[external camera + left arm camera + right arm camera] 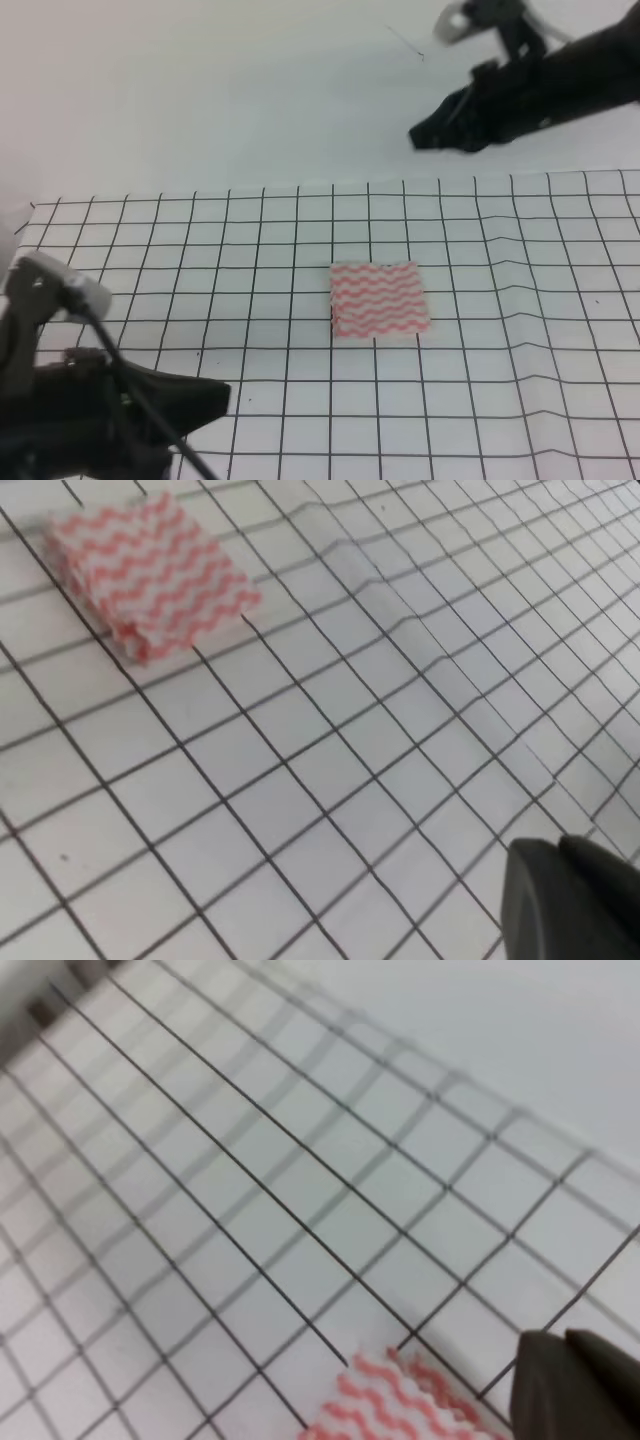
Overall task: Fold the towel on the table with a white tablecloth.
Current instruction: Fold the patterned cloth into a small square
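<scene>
Towel (379,298) folded on tablecloth (520,330); both arms raised clear.

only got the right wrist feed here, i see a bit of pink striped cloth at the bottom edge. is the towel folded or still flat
Observer: Folded. In the left wrist view the towel is a compact square with stacked layers showing along its near edge.
Operator: where is it on the table
Observer: In the high view it lies near the middle of the gridded tablecloth, a little right of centre.
Operator: anything touching it
Observer: No. The right gripper is up beyond the far edge of the cloth, and the left gripper is at the near left, both apart from the towel.
</scene>
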Motion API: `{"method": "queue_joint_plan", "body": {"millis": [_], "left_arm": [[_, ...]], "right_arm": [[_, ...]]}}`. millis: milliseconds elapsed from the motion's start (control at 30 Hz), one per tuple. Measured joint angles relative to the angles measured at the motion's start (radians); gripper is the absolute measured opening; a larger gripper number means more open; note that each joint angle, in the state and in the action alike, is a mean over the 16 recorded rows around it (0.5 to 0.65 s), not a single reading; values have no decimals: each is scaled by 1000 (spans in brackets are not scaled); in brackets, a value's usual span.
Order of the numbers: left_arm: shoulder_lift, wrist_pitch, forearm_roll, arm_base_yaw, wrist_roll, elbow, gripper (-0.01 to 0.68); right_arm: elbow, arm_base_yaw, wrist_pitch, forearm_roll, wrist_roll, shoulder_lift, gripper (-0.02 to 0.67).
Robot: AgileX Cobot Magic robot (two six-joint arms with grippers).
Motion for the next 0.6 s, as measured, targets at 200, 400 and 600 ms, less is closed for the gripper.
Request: {"method": "queue_joint_plan", "body": {"millis": [200, 400, 600], "left_arm": [[-198, -68, 155, 0, -124, 0, -1], [-380, -161, 383, 0, -330, 18, -1], [-472, -231, 547, 0, -499, 54, -1]], "right_arm": [[60, -32, 12, -153, 108, -280, 4], [259, -47, -101, -383, 286, -603, 5], [614, -47, -287, -564, 451, -970, 5]]}}
